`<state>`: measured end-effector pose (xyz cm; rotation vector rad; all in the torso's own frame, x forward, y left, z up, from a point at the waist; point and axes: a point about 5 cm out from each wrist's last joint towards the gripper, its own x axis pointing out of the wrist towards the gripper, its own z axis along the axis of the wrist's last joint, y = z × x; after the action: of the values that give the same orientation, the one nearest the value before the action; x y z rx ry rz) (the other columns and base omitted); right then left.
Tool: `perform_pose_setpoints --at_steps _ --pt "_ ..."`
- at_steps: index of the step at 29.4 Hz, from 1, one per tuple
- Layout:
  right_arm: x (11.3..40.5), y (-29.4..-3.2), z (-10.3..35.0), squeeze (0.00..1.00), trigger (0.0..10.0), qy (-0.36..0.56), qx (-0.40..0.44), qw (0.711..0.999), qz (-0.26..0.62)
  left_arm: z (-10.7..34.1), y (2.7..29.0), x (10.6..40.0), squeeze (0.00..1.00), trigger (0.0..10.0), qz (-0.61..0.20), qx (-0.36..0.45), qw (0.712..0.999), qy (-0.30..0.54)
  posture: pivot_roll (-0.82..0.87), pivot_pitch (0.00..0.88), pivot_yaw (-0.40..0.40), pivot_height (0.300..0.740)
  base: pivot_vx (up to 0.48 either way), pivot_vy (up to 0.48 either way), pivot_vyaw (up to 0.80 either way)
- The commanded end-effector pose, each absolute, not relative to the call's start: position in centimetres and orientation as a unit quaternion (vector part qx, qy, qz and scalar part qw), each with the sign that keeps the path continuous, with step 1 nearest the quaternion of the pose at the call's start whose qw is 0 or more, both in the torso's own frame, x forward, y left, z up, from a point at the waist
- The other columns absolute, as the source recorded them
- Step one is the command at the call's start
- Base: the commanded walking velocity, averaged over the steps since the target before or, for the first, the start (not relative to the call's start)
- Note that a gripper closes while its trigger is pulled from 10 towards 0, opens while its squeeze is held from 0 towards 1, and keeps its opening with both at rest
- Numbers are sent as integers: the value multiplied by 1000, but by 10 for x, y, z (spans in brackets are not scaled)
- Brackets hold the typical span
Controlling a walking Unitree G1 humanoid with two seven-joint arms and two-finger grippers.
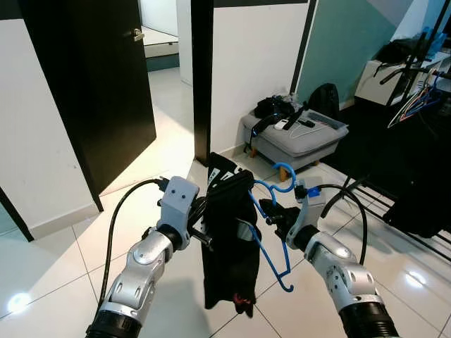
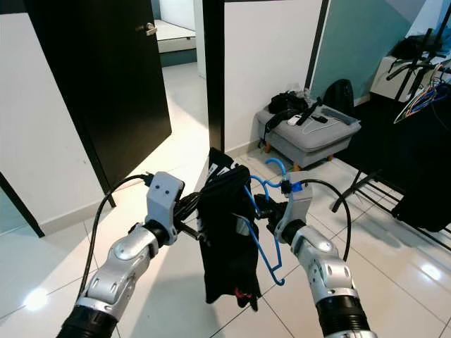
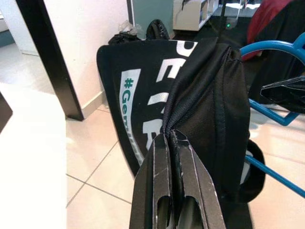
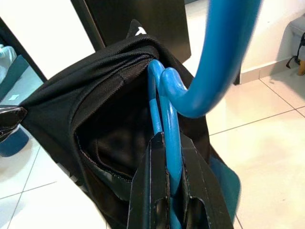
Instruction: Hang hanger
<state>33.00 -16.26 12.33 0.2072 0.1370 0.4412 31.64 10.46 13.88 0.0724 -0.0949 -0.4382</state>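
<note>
left eye view: blue plastic hanger point(image 1: 271, 232) carrying a black printed fabric garment point(image 1: 227, 243) hangs between both end effectors; dark clothes rack point(image 1: 416, 98) lies well apart, ahead-right, on the right arm's side.
left wrist view: left end effector point(image 3: 172, 143) pressed together, pinching the garment's seam.
right wrist view: right end effector point(image 4: 169, 152) pinching the hanger's neck, hook above it.

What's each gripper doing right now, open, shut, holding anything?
Left gripper: shut on the black garment.
Right gripper: shut on the blue hanger, just below its hook.
</note>
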Motion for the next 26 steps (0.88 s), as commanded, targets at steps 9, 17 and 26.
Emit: perform_pose_setpoints --at_steps 9,17,26 --pt "335 -187 129 0 10000 36 104 977 182 137 115 321 0 10000 -189 -12 980 -57 72 0 -103 740 0 0 0" --pt "335 -186 129 0 10000 30 103 977 182 139 118 323 0 10000 -183 -27 981 -63 67 0 -91 740 0 0 0" --pt "335 -186 127 0 10000 27 107 977 182 139 119 325 0 10000 -186 -47 979 -66 64 0 -77 740 0 0 0"
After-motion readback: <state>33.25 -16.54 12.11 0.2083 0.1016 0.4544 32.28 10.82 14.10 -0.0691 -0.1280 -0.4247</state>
